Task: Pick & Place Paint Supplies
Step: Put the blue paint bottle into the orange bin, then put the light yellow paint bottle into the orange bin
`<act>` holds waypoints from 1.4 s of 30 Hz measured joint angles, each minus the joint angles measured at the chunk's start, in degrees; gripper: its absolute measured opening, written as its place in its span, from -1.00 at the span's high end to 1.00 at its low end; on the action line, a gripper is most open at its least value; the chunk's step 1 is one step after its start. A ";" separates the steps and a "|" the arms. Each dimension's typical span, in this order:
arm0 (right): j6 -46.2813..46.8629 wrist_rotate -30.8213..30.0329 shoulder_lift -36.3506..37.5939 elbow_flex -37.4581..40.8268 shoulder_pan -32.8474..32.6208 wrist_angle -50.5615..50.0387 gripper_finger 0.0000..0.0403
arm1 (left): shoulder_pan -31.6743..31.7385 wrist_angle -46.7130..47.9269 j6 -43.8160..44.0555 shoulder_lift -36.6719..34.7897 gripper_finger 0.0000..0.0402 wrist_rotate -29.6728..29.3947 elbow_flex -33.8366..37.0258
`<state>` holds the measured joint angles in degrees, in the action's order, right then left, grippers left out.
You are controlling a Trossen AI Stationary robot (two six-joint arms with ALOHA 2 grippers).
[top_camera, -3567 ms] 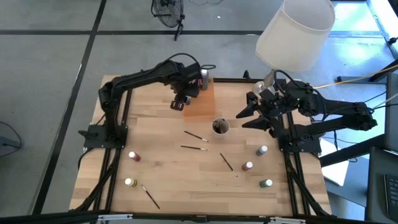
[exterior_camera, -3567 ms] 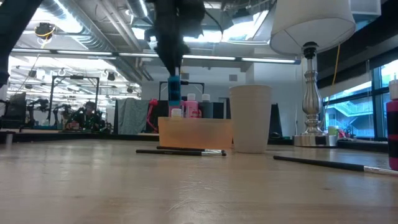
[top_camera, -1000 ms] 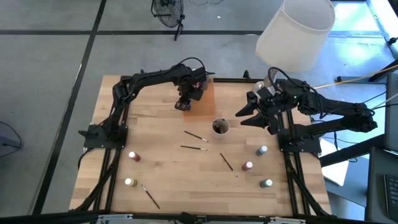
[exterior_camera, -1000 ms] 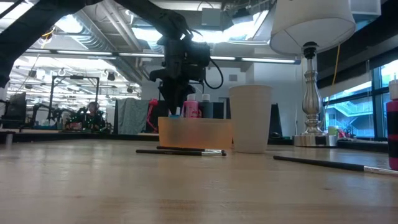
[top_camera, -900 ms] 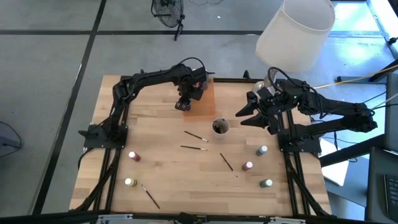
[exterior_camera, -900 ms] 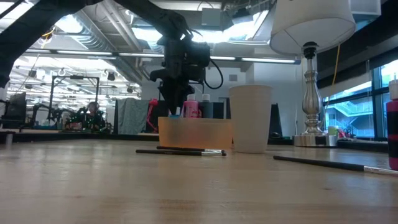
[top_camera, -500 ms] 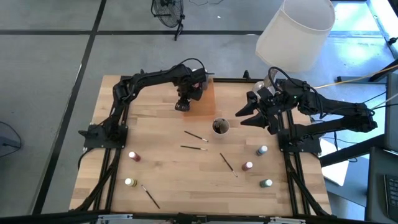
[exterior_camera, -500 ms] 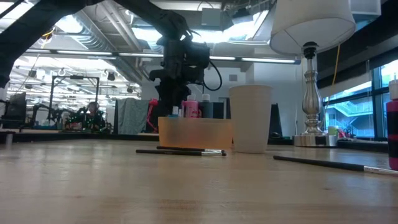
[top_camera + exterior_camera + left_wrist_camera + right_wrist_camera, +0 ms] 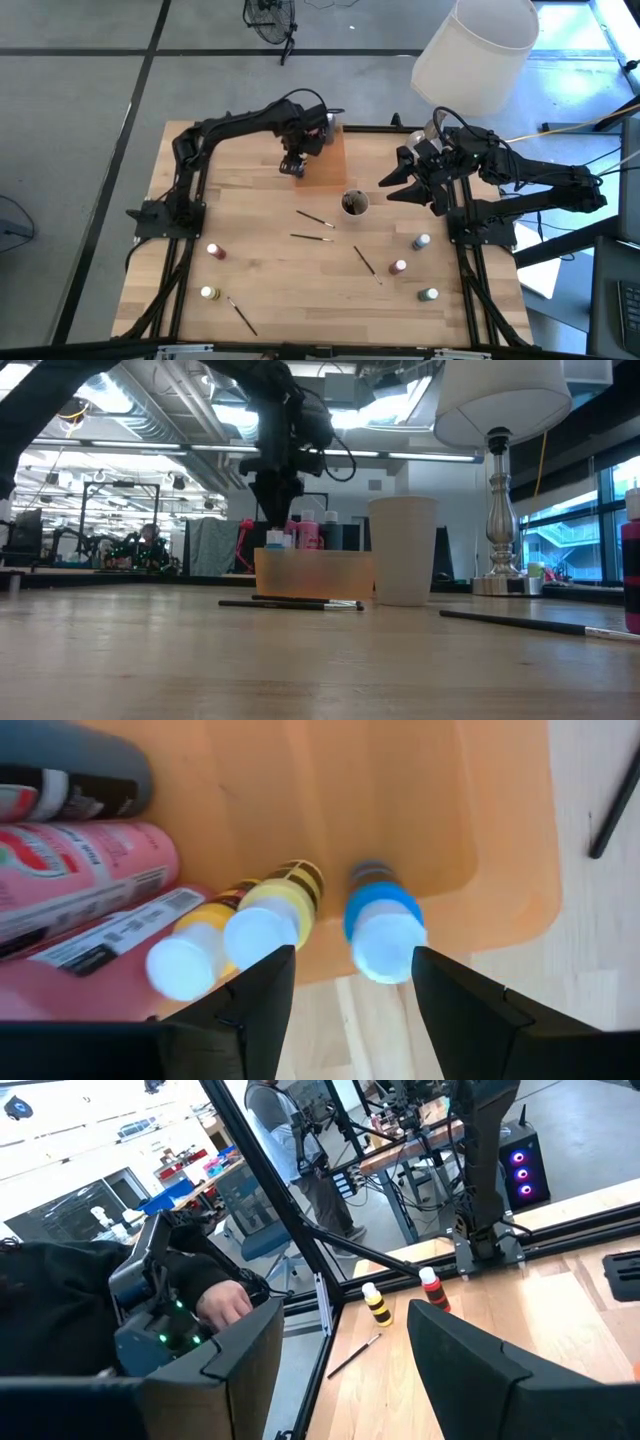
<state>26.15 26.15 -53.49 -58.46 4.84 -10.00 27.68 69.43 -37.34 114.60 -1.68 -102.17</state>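
Two open jaws on my left gripper (image 9: 345, 1010) hang straight above the upright blue bottle (image 9: 384, 925) in the orange tray (image 9: 322, 160); right gripper (image 9: 398, 181), fingers spread, waits high above the table, well to the right of the tray.
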 joint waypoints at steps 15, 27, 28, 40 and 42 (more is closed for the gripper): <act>-0.02 1.09 0.00 0.00 0.00 -0.02 -0.09 | -4.66 -2.03 2.62 -13.42 0.00 -14.00 -0.07; -0.02 1.29 -0.07 0.00 -0.02 -0.04 -0.09 | -13.29 3.41 18.89 -29.83 0.02 -2.75 -0.11; -0.04 1.29 -0.07 0.00 -0.02 -0.04 -0.09 | -14.11 4.20 21.97 -30.89 0.03 -1.38 -0.11; -0.02 2.87 -1.99 -0.02 -0.58 -0.05 -0.09 | -26.27 17.76 60.20 -34.16 0.03 -0.07 -0.13; -0.02 2.96 -2.44 -0.02 -1.36 -0.06 -0.09 | -28.92 18.52 66.94 -33.77 0.03 -0.14 -0.09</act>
<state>26.13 29.11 -55.93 -58.48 3.48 -10.07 -1.24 87.95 29.60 80.83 -1.83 -102.26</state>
